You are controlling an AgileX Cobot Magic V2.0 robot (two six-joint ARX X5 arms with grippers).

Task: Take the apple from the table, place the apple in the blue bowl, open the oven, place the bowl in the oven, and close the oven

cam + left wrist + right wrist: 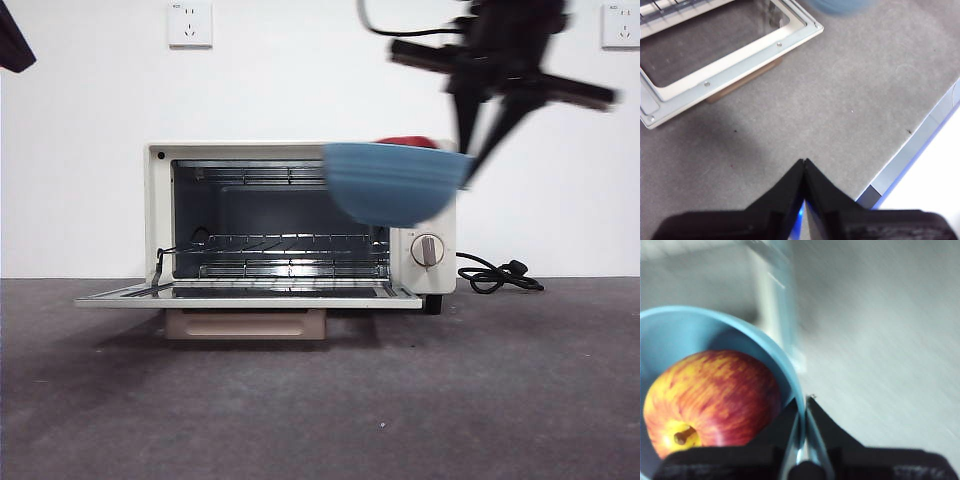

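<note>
Right gripper (804, 405) pinches blue bowl (395, 182) rim, apple (712, 397) inside

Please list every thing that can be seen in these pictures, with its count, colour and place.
blue bowl: one, blue, held in the air before the oven's upper right part.
apple: one, red and yellow, inside the blue bowl.
oven: one, cream-white, on the table, door folded down open.
cord: one, black, on the table to the right of the oven.
wall sockets: two, white, on the wall.
table: one, dark grey.
right gripper: black, shut on the blue bowl's rim.
left gripper: black, shut, holding nothing, above the table near the open door.
</note>
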